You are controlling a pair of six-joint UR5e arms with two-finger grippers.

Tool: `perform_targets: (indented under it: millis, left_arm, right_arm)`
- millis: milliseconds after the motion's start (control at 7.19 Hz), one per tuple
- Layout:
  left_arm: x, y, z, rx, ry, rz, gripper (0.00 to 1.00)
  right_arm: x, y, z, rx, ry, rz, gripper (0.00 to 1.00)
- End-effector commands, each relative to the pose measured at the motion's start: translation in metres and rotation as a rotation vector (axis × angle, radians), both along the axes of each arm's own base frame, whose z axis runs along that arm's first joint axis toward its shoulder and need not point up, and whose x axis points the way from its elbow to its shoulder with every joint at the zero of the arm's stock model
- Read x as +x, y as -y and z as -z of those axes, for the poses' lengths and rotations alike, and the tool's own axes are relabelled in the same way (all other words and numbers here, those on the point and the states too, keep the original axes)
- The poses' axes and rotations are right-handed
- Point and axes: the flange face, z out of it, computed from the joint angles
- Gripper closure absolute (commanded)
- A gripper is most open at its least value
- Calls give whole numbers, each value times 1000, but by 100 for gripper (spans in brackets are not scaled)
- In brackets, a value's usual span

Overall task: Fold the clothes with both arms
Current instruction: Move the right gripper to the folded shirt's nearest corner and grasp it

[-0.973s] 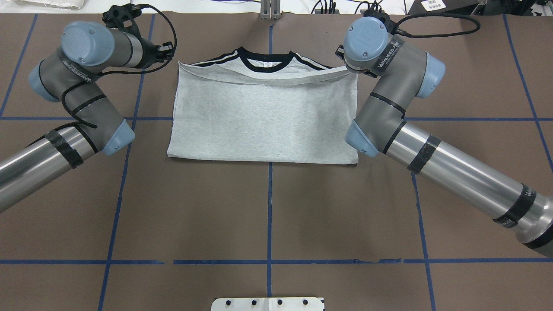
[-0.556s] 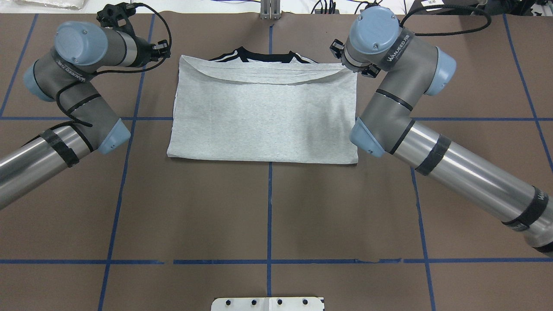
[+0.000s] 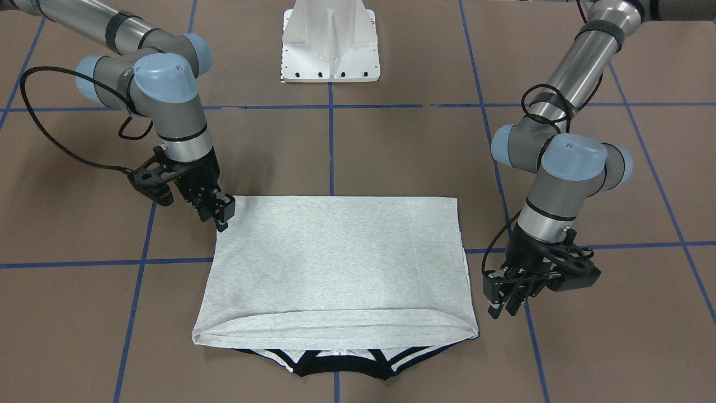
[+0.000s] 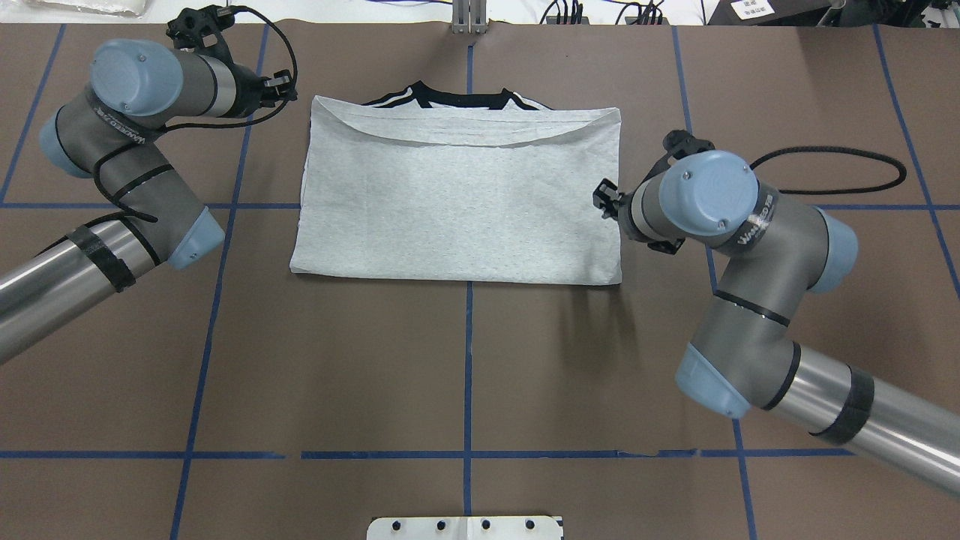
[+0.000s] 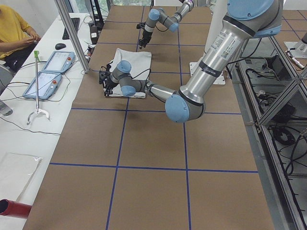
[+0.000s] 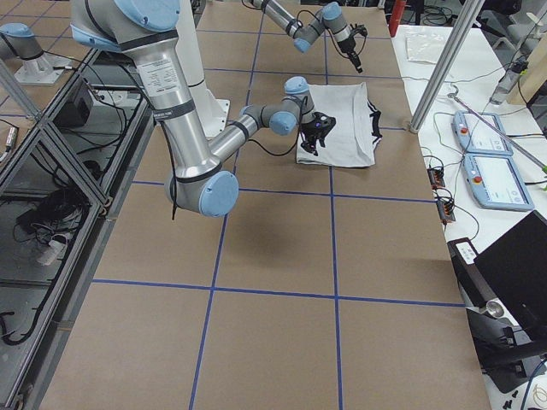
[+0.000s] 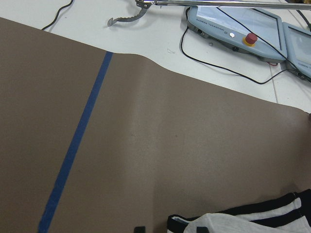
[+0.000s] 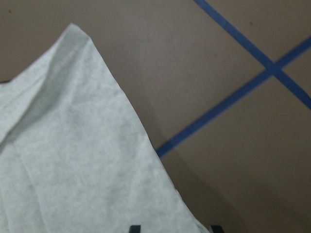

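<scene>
The right gripper (image 3: 222, 218), jaws spread and empty, has drawn back along the edge of the T-shirt (image 3: 335, 263) lying doubled flat just beside it, while the left gripper (image 3: 502, 307), also spread, lingers by its far corner, so this fold looks finished.

Folded grey T-shirt (image 4: 457, 202) lies flat between left arm (image 4: 139, 184) and right arm (image 4: 754, 289), black collar (image 4: 465, 96) peeking past its far hem.
</scene>
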Motion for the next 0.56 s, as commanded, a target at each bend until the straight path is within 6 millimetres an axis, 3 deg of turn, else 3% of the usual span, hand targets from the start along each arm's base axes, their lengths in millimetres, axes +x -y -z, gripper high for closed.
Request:
perform_targets:
  millis: [0,417]
  left_arm:
    - [1,-1,1,1,-2,0,53]
    - [1,-1,1,3,-2,-1,53]
  right_arm:
    - [-22,-37,-11,-38,6,27,39]
    - [-29,-39,-24,-54,-15,34,41]
